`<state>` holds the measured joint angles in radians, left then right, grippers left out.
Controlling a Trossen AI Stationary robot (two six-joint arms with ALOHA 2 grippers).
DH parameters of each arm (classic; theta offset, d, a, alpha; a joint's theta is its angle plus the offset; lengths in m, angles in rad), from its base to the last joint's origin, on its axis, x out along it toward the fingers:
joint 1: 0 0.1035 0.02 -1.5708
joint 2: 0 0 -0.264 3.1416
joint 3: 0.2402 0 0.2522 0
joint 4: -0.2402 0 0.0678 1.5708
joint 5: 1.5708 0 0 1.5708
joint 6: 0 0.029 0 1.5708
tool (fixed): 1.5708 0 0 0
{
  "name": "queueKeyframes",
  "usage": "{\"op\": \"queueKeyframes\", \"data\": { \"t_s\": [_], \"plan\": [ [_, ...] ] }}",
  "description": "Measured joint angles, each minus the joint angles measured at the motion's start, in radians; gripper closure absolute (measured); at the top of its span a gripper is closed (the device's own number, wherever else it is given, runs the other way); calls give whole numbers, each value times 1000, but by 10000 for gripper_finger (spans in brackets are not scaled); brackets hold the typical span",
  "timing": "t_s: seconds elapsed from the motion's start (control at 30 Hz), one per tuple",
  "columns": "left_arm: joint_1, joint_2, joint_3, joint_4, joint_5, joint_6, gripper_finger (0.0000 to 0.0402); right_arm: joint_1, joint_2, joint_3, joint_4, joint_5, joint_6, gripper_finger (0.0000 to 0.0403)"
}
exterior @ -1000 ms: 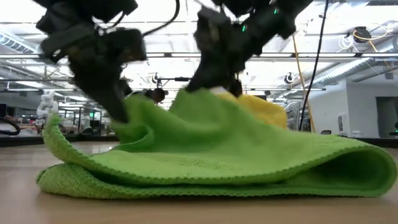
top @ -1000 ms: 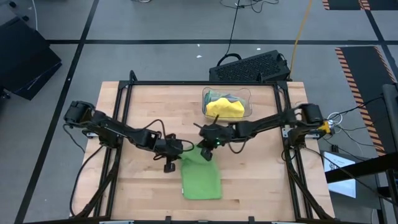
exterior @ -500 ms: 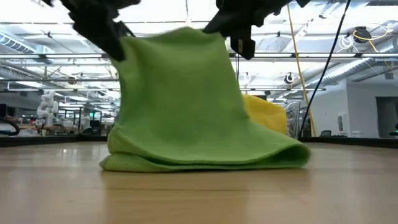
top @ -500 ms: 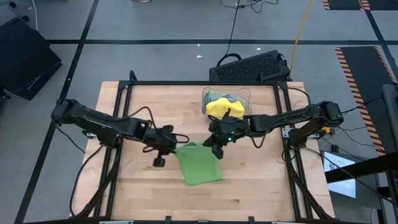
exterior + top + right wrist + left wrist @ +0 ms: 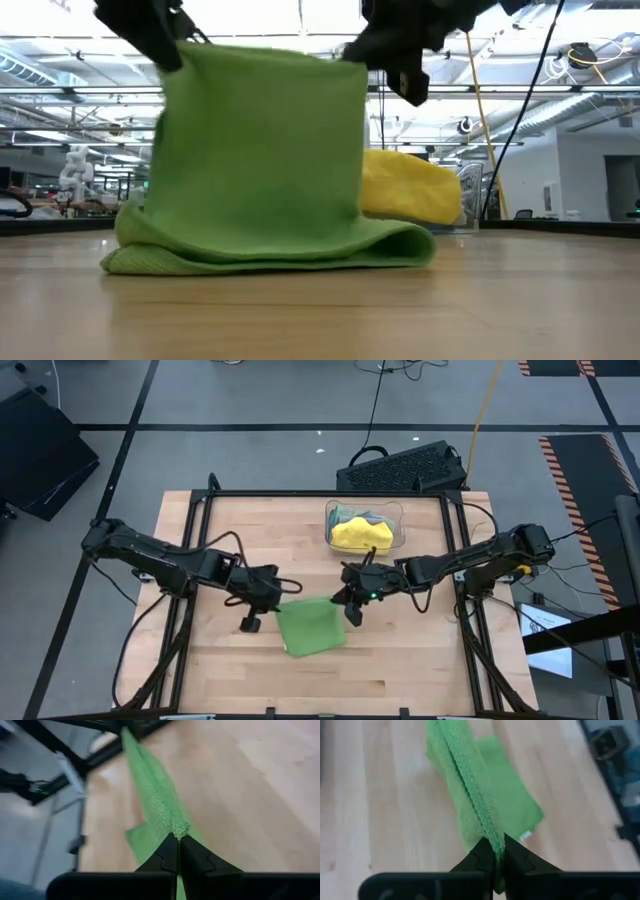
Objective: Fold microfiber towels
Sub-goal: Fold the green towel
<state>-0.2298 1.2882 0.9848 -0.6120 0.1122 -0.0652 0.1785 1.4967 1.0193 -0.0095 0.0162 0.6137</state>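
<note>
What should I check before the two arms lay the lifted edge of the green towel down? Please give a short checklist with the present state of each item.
1. Left gripper shut on one corner of the bright green towel: ok.
2. Right gripper shut on the other corner: ok.
3. Lifted edge level between the two grippers, in the low view: ok.
4. Lower part of the towel resting on the table: ok.
5. Clear bin with the yellow towel apart from the green towel: ok.
6. Lower layer flat, without wrinkles: cannot tell, the raised part hides it.
</note>
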Motion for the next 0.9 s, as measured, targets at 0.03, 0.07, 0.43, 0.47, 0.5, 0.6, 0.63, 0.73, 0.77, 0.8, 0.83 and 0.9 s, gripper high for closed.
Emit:
{"op": "queueKeyframes", "data": {
  "t_s": [0.03,0.07,0.43,0.47,0.5,0.6,0.63,0.73,0.77,0.8,0.83,0.9],
  "plan": [
    [0,12,2,6,-19,-2,380,-4,0,-8,-4,10,-7,403],
    [-2,20,2,-5,-44,-8,379,-11,0,-14,0,14,-20,403],
    [-10,71,-1,-43,-238,-223,388,-74,13,-125,198,-18,-125,403],
    [-15,78,2,-22,-241,-242,385,-72,13,-139,214,-32,-128,403],
    [-25,83,3,-11,-243,-260,384,-66,13,-152,236,-44,-129,403],
    [-58,102,1,15,-247,-297,387,-44,13,-190,298,-76,-129,403],
    [-70,108,2,32,-248,-304,391,-37,13,-204,313,-85,-129,403],
    [-102,120,1,39,-251,-334,396,-19,13,-247,348,-100,-122,403],
    [-108,131,4,60,-253,-351,394,-15,13,-262,360,-103,-115,403],
    [-116,137,3,60,-260,-363,391,-13,13,-278,379,-115,-105,403],
    [-125,140,-1,52,-268,-367,386,-10,13,-293,411,-128,-99,403],
    [-133,178,3,108,-274,-367,381,-4,19,-321,463,-152,-91,403]
  ]
}}
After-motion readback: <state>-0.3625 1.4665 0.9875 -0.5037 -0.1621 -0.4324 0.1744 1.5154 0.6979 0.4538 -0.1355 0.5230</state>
